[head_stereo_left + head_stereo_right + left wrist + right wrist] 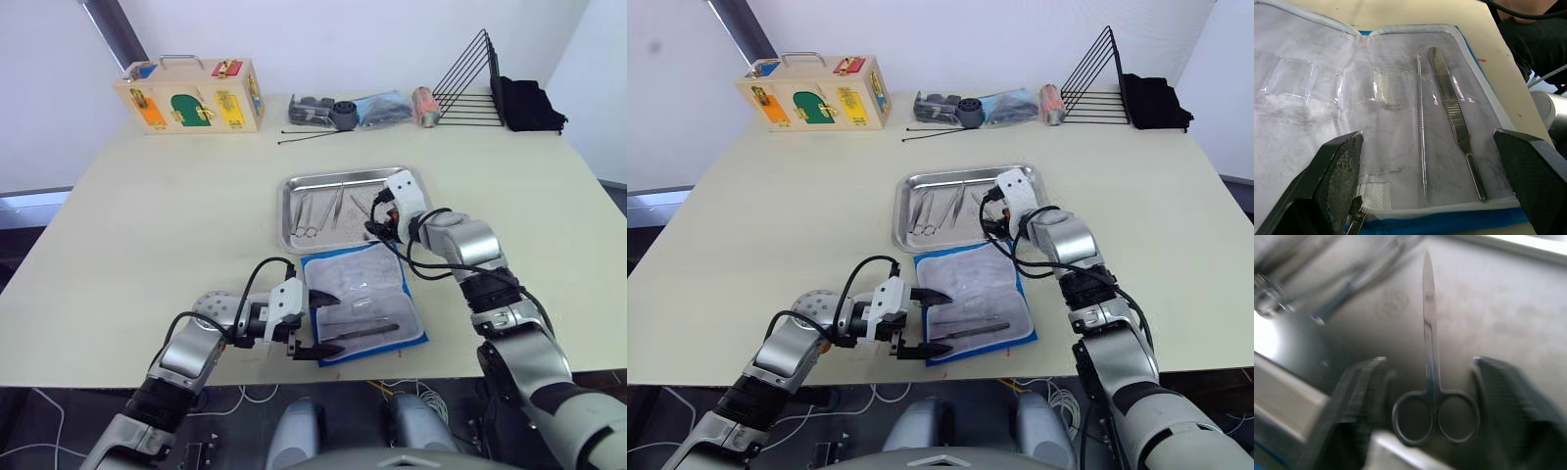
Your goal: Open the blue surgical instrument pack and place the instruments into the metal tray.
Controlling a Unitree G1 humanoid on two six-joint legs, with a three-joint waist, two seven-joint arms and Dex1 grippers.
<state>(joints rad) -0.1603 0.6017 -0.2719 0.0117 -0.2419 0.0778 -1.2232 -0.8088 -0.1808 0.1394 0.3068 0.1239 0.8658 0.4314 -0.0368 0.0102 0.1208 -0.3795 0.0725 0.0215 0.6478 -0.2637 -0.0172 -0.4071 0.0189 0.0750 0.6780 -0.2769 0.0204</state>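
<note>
**Scissors down in the tray, two pieces still in the pack**

Closest to my right wrist camera, a pair of small scissors [1433,377] lies flat on the floor of the metal tray [294,186], its finger rings sitting between my two black fingers and its tips pointing away from me. My right gripper [377,223] is spread wide and grips nothing; the scissors rest free on the steel, touching neither finger as far as I can see. Other instruments [318,211] lie further in, on the far side of the tray from my wrist.

The blue surgical instrument pack [364,304] lies open just this side of the tray, pale lining up. My left gripper [323,323] hovers at its near edge, fingers [1334,171] wide apart and empty. Straight ahead of it a thin probe [1421,127] and a flat handle [1457,117] lie side by side under the clear strips.

I judge the job mostly done. To finish well, my right arm should lift straight up so it doesn't drag the scissors, then take one slim piece at a time, pinching mid-shaft and sliding it along its length out of the strip.
</note>
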